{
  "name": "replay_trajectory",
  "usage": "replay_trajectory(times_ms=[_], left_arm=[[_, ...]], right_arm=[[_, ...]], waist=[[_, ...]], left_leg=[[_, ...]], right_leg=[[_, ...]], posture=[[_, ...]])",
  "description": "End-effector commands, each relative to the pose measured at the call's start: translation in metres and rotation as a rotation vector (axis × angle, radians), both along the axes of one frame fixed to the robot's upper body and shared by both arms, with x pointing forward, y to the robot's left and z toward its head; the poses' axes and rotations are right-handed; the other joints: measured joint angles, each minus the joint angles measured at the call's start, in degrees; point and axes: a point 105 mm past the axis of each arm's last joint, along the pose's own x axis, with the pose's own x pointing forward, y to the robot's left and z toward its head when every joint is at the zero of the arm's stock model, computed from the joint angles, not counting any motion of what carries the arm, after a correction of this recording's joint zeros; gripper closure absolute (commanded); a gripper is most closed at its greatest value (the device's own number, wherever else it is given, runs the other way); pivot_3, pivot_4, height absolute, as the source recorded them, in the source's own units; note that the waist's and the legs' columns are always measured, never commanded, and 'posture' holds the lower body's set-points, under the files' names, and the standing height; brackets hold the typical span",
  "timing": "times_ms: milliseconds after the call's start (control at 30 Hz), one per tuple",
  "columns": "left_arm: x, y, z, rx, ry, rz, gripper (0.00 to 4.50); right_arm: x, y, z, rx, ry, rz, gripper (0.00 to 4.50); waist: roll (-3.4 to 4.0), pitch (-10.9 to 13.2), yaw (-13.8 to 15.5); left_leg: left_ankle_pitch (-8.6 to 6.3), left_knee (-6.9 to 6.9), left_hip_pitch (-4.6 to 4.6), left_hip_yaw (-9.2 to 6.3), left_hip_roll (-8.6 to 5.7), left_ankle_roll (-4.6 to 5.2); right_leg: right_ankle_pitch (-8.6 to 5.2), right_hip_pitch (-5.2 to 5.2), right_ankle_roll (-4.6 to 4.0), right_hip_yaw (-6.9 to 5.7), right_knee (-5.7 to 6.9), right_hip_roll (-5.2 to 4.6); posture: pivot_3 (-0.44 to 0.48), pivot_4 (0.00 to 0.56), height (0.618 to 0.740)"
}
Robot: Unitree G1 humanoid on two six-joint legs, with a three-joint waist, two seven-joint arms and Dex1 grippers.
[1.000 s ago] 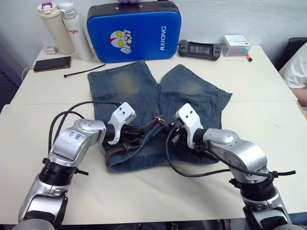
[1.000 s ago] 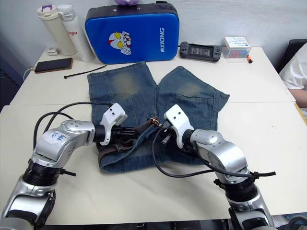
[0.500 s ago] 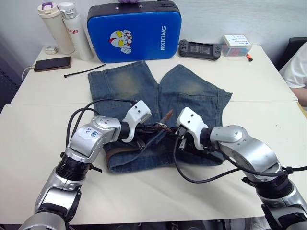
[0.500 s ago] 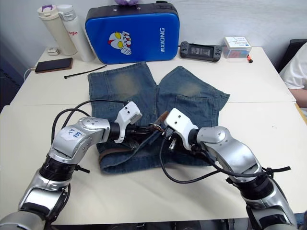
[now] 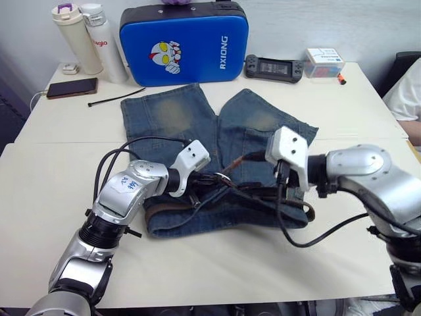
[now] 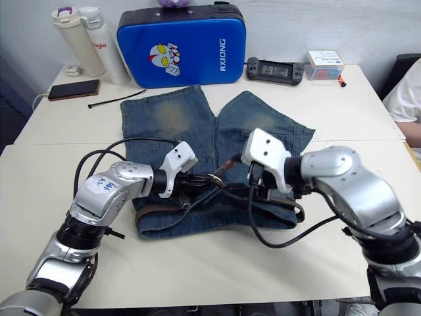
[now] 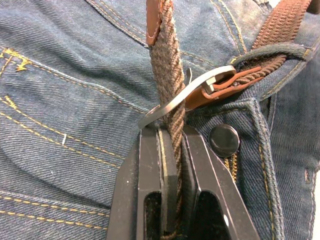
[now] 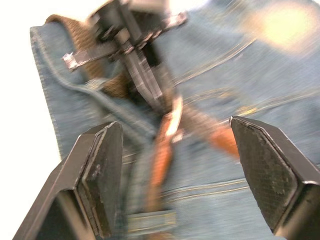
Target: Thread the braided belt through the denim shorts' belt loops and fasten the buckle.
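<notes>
White counter [image 5: 59, 178] carries the denim shorts [image 5: 177, 118], spread flat with the waistband toward the robot and the legs pointing at a blue padded case [image 5: 184, 43]. Along the waistband runs the braided belt [image 7: 167, 75], its silver buckle [image 7: 187, 92] lying at the front beside the dark metal button [image 7: 224, 140]. The left end effector [image 7: 172, 150] is clenched on the belt just behind the buckle, the woven strap squeezed between both black fingers. The right end effector [image 8: 177, 150] hovers released over the shorts, fingers wide apart, with the belt's tan leather tip apparently lying free below, though motion blur smears it. Two bottles [image 5: 79, 36], a phone [image 5: 71, 87], a black cable tie [image 5: 115, 97] and a handheld console [image 5: 274, 67] line the far edge.
</notes>
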Motion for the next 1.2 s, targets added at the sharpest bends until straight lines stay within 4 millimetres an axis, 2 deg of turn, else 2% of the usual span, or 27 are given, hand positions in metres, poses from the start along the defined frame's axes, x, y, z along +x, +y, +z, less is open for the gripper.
replay_trajectory(times_ms=[33, 233, 400, 500, 700, 733, 767, 900, 967, 1000, 1033, 1200], left_arm=[[-0.008, -0.009, 0.015, -0.005, -0.085, -0.089, 4.50], [-0.012, -0.010, 0.018, 0.007, -0.123, -0.160, 4.50], [-0.011, -0.010, 0.019, 0.006, -0.132, -0.164, 4.50], [-0.011, -0.010, 0.019, 0.003, -0.136, -0.165, 4.50], [-0.007, -0.003, 0.024, -0.033, -0.105, -0.136, 4.50], [-0.007, -0.002, 0.027, -0.056, -0.092, -0.127, 3.62], [-0.009, 0.001, 0.031, -0.076, -0.076, -0.134, 3.37], [-0.013, 0.014, 0.045, -0.133, -0.041, -0.142, 1.64], [-0.014, 0.025, 0.052, -0.158, -0.021, -0.125, 0.62], [-0.014, 0.030, 0.055, -0.168, -0.011, -0.119, 0.32], [-0.015, 0.035, 0.058, -0.179, -0.001, -0.116, 0.08], [-0.016, 0.044, 0.061, -0.188, 0.010, -0.100, 0.08]], right_arm=[[0.014, 0.001, -0.002, -0.149, -0.150, 0.045, 0.84], [0.028, 0.009, -0.022, -0.287, -0.209, 0.118, 0.84], [0.031, 0.015, -0.026, -0.290, -0.225, 0.140, 0.84], [0.030, 0.015, -0.027, -0.291, -0.221, 0.144, 1.58], [0.026, 0.011, -0.028, -0.300, -0.218, 0.155, 4.31], [0.026, 0.010, -0.029, -0.302, -0.217, 0.157, 4.50], [0.025, 0.008, -0.029, -0.309, -0.216, 0.158, 4.50], [0.027, -0.002, -0.028, -0.330, -0.236, 0.155, 4.50], [0.029, -0.009, -0.024, -0.346, -0.270, 0.160, 4.50], [0.030, -0.015, -0.021, -0.349, -0.283, 0.154, 4.50], [0.030, -0.021, -0.018, -0.354, -0.294, 0.150, 4.50], [0.032, -0.047, -0.009, -0.379, -0.330, 0.112, 4.50]], waist=[[0.00, 0.0, 0.0], [0.00, 0.0, 0.0], [0.00, 0.0, 0.0], [0.00, 0.0, 0.1], [0.00, 0.0, 0.0], [0.00, 0.0, 0.0], [0.00, 0.0, 0.0], [0.00, 0.0, 0.0], [0.00, 0.0, 0.0], [0.00, 0.0, 0.0], [0.00, 0.0, 0.1], [0.00, 0.0, 0.1]], left_leg=[[0.00, 0.00, 0.00, 0.00, 0.00, 0.00], [0.00, 0.02, -0.02, 0.02, -0.01, 0.00], [0.00, 0.15, -0.10, -0.05, 0.00, 0.00], [0.00, 0.24, -0.16, -0.11, 0.02, 0.00], [0.00, 0.39, -0.28, -0.24, 0.02, 0.01], [0.00, 0.39, -0.28, -0.24, 0.02, 0.01], [0.00, 0.40, -0.29, -0.24, 0.02, 0.01], [0.00, 0.45, -0.32, -0.30, 0.03, 0.01], [0.00, 0.47, -0.33, -0.30, 0.03, 0.01], [0.00, 0.47, -0.33, -0.30, 0.02, 0.01], [0.00, 0.48, -0.34, -0.32, 0.01, 0.01], [0.00, 0.56, -0.43, -0.43, 0.01, 0.01]], right_leg=[[0.00, 0.00, 0.00, 0.00, -0.01, 0.00], [0.00, 0.00, 0.00, -0.04, -0.02, 0.03], [0.00, 0.00, 0.00, -0.10, -0.01, 0.03], [0.00, 0.00, 0.00, -0.13, 0.01, 0.03], [0.00, 0.00, 0.00, -0.22, 0.01, 0.03], [0.00, 0.00, 0.00, -0.22, 0.01, 0.03], [0.00, 0.00, 0.00, -0.22, 0.02, 0.03], [0.00, -0.01, 0.00, -0.25, 0.03, 0.02], [0.00, -0.01, 0.00, -0.26, 0.03, 0.02], [0.00, -0.01, 0.00, -0.27, 0.03, 0.02], [0.00, -0.01, 0.00, -0.28, 0.03, 0.02], [0.00, -0.01, 0.00, -0.36, 0.03, 0.02]], posture=[[0.000, 0.150, 0.725], [0.000, 0.150, 0.725], [0.000, 0.150, 0.725], [0.000, 0.150, 0.725], [0.000, 0.150, 0.725], [0.000, 0.150, 0.725], [0.000, 0.150, 0.725], [0.000, 0.150, 0.725], [0.000, 0.150, 0.725], [0.000, 0.150, 0.725], [0.000, 0.150, 0.725], [0.000, 0.150, 0.725]])
